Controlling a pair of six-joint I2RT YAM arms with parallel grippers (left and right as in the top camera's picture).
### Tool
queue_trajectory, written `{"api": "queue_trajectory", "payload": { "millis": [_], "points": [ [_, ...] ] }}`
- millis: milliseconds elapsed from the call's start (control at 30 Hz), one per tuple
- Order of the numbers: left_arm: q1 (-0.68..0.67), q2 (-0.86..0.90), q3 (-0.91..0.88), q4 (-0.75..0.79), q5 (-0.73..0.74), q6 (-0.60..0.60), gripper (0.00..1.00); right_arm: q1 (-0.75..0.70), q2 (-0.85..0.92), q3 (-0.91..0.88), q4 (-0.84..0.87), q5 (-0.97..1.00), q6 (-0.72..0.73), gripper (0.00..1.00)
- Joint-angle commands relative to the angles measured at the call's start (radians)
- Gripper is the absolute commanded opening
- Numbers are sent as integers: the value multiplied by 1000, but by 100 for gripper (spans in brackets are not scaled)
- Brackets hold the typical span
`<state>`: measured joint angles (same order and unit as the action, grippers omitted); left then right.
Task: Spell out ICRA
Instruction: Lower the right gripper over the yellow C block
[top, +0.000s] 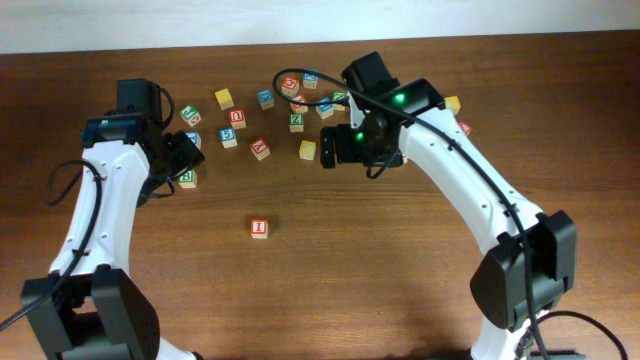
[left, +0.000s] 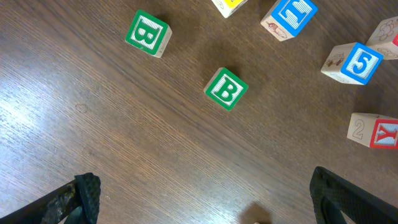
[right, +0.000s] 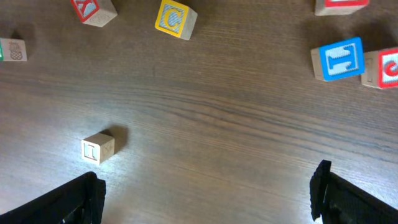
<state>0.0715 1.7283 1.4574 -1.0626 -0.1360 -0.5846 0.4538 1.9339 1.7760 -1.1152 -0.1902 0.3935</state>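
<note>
My right pincer (right: 205, 199), spread wide, hovers over the brown wooden bench (right: 236, 124) with the yellow wooden C cube (right: 176, 18) lying just ahead, nearer this arm than the left arm (top: 110, 190).

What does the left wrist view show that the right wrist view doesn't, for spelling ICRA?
Left wrist only: two green B blocks and a blue 5 block.
Right wrist only: a yellow C block, a blue block whose letter looks like an I, and a pale block with an I on its side, standing apart from the rest.
Both: the brown wooden table, blocks scattered along the top edge, and open jaws holding nothing on the left gripper and right gripper.
</note>
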Motion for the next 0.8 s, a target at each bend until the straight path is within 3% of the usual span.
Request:
{"api": "queue_trajectory", "payload": {
  "millis": [0, 433, 500, 633, 767],
  "points": [
    [2, 7, -3, -1, -11, -6, 99, 25, 10, -9, 23, 19, 9, 98],
    [2, 7, -3, -1, -11, -6, 99, 71, 90, -9, 121, 27, 97, 99],
    [2, 7, -3, -1, -11, -6, 99, 89, 113, -9, 142, 39, 105, 91],
    [2, 7, -3, -1, -11, -6, 99, 147, 179, -9, 192, 187, 146, 88],
    [2, 7, -3, -1, -11, -6, 99, 172, 225, -9, 278, 256, 147, 93]
  ]
}}
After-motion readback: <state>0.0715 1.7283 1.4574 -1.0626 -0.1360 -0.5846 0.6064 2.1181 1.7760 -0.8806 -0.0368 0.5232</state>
